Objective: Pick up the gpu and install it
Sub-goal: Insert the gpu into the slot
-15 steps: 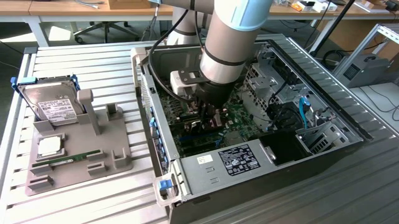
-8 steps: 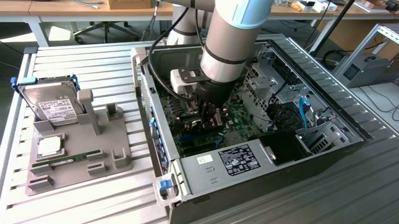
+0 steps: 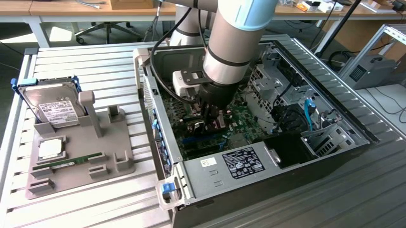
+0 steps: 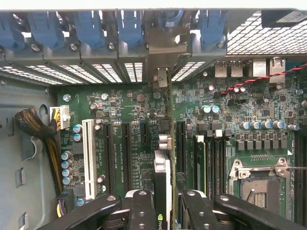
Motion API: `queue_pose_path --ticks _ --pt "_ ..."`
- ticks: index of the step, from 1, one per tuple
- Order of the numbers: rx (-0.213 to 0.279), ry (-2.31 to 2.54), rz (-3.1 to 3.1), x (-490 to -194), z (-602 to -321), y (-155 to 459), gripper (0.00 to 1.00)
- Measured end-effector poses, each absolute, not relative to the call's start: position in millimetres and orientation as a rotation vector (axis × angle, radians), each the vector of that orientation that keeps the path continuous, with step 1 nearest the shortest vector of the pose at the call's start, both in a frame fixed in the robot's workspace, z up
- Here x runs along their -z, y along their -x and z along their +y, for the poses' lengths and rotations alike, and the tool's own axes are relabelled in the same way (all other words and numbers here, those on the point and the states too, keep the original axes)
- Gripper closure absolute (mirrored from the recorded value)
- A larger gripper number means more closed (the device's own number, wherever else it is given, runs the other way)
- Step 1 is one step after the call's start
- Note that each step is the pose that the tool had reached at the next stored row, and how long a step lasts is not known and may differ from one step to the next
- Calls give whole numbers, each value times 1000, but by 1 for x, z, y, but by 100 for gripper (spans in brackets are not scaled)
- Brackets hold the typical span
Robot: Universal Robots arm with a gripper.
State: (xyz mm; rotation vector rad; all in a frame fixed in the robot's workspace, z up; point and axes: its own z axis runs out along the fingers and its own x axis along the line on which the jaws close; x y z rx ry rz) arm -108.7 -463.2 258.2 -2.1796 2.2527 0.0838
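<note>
Exterior view. The grey Universal Robots arm reaches down into the open black-and-silver desktop computer case (image 3: 355, 137), which lies on its side on the slatted metal table (image 3: 82, 61). The black two-fingered gripper (image 3: 212, 124) sits low over the green motherboard (image 3: 244, 116), with the thin dark rectangular gpu (image 3: 217, 124) between its fingers; here the card is largely masked by the wrist. Well apart, toward the exterior view's left, a grey moulded parts holder (image 3: 117, 156) carries a silver hard drive with a white label (image 3: 54, 109) and a narrow green RAM stick (image 3: 70, 161).

Wrist view. The gripper (image 4: 163, 206) is closed on the gpu (image 4: 162, 177), one black finger (image 4: 141, 206) pressed to each face, so the card is seen edge-on. Its long axis runs straight away from the camera toward the row of rear expansion-slot openings (image 4: 115, 72) with blue retaining clips (image 4: 88, 26); its silver-grey metal bracket (image 4: 160, 43) stands at that far end, against the rear wall. The card lies parallel to the black expansion slots (image 4: 125, 148) and appears to sit along one slot line, between those slots and the memory sockets (image 4: 199, 158). Whether its edge connector is fully seated cannot be told. The white PCI slot (image 4: 88, 158) lies off to the side.
</note>
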Motion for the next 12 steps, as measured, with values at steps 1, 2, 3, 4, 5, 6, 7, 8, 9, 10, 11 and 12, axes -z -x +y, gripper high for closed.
queue_pose_path --ticks 1,2,3,4,5,6,7,8,9,10,11,12 --pt "-84 2180 2253 -258 -463 109 73" --pt "-84 2179 2252 -257 -463 109 73" --pt "-83 2179 2252 -257 -463 109 73" --pt "-82 2179 2252 -255 -463 110 73" --pt "-82 2179 2252 -254 -463 110 73" --pt "-82 2179 2252 -254 -463 111 73" --pt "-82 2179 2252 -254 -463 111 73" --pt "-82 2179 2252 -254 -463 111 73" --pt "-82 2179 2252 -254 -463 111 73" --pt "-82 2179 2252 -253 -463 111 73" --pt "-82 2179 2252 -253 -463 111 73" --pt "-82 2179 2252 -253 -463 111 73"
